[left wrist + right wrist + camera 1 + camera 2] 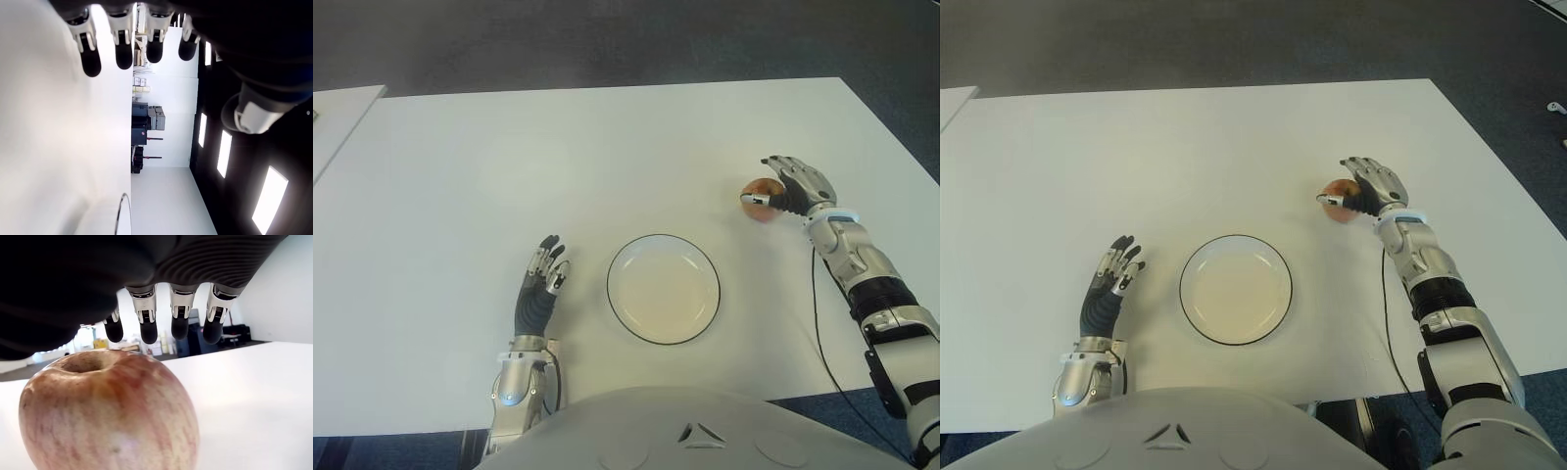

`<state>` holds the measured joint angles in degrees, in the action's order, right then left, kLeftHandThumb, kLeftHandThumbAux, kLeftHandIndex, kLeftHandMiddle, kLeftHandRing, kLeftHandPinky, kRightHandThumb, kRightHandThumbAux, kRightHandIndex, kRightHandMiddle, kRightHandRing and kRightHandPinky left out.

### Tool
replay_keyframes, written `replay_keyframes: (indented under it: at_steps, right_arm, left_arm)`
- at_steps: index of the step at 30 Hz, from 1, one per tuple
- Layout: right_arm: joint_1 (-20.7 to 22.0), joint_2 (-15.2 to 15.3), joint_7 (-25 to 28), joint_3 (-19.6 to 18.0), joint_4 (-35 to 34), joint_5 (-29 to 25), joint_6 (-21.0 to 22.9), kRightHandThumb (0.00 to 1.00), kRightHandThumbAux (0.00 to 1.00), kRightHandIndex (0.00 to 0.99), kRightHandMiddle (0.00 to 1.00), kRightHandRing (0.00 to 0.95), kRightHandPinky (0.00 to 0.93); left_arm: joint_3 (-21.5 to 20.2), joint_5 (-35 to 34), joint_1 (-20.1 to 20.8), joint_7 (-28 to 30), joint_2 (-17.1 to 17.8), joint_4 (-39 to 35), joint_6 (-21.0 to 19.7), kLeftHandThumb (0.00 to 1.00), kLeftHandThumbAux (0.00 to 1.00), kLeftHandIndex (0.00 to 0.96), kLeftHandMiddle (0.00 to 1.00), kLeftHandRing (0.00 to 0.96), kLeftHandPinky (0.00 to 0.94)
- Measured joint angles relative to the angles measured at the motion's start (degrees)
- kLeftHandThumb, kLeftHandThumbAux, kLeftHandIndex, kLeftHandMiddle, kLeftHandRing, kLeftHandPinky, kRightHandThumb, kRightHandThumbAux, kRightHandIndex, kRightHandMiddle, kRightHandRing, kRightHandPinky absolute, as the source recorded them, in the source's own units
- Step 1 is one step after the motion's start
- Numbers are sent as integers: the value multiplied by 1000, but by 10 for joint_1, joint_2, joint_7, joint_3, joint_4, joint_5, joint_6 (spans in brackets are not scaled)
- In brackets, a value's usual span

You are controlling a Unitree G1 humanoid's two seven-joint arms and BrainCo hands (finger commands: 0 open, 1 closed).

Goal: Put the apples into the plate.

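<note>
One red-yellow apple (760, 211) stands on the white table (558, 166), to the right of the plate and a little farther back. My right hand (786, 186) is over it from the right, thumb reaching across above it. The right wrist view shows the apple (107, 416) close up, stem hollow upward, with the fingers (178, 318) stretched out straight above it, not curled around it. The white plate (663, 294) with a dark rim sits at the front centre with nothing in it. My left hand (543, 279) shows left of the plate, fingers (122, 49) spread and holding nothing.
A second white surface (337, 113) adjoins the table at the far left. The table's right edge (901, 137) runs just beyond my right arm, with dark floor past it. A thin black cable (818, 313) trails along my right forearm over the tabletop.
</note>
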<state>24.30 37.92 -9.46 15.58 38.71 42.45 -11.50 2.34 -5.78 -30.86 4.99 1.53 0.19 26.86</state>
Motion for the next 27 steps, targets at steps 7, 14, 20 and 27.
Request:
replay_keyframes:
  at_steps: [7, 14, 20, 27]
  right_arm:
    - [8, -7, -8, 9, 18, 0, -6, 238, 223, 0, 0, 0, 0]
    - [12, -13, -16, 18, 45, 0, -10, 238, 224, 0, 0, 0, 0]
    - [23, -18, -20, 20, 74, -4, -17, 238, 228, 0, 0, 0, 0]
    - [37, -21, -24, 20, 102, -13, -27, 234, 242, 0, 0, 0, 0]
  left_arm:
    - [0, -2, -6, 2, 0, -3, 0, 135, 488, 73, 71, 104, 170]
    - [-1, -10, -12, 9, 1, -9, 0, 140, 483, 75, 68, 102, 175]
    - [-5, -21, -16, 16, 1, -20, -1, 148, 475, 81, 71, 102, 174]
    - [-13, -33, -20, 24, 1, -24, -5, 145, 474, 75, 71, 97, 163]
